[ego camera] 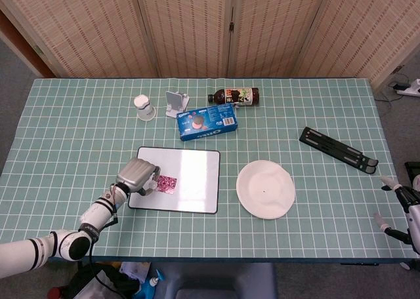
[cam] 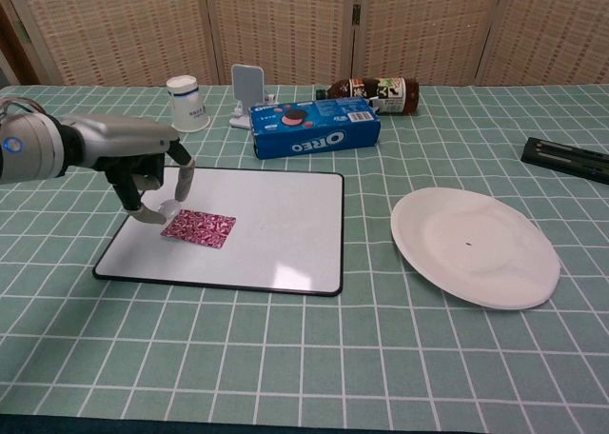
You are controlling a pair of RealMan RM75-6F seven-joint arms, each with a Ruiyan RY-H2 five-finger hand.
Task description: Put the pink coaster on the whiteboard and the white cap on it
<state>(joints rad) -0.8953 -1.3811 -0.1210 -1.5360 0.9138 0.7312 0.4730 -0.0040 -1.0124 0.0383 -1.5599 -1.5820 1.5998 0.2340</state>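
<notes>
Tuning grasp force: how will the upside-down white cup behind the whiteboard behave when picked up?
The white cup looks like thin paper: probably light and easily crushed. It stands rim-down, so likely stable, but its tapered wall may slip upward in a grip. On its side, it would probably roll in a curve.

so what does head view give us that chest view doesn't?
Head view only: the right hand at the table's right edge, fingers apart, holding nothing, plus the full black stand and the power strip on the floor.
Both views: the left hand's fingertips hanging at the pink coaster edge; contact unclear.
Both: left hand, coaster on whiteboard, white cap, Oreo box, bottle, plate.
</notes>
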